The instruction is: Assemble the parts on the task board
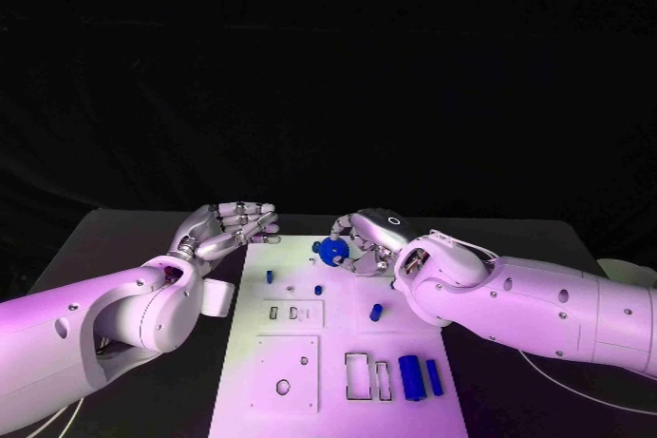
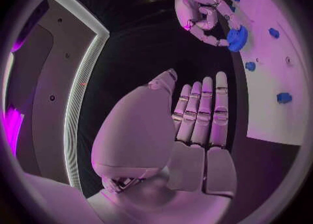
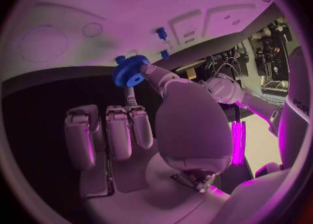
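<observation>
Right wrist view: blue gear [image 3: 130, 71], toothed, small, apparently light rigid plastic, pinched at its rim by the right hand [image 3: 140, 112] over the far edge of the task board [image 3: 98, 5]; best held across the teeth; left hand [image 1: 226, 229] holds nothing, fingers loosely curled.

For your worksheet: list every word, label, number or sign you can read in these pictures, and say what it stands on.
None can be read. The task board, the blue gear in the right hand, and the left hand carry no legible text. A small ring mark on the right wrist holds no letters.
</observation>
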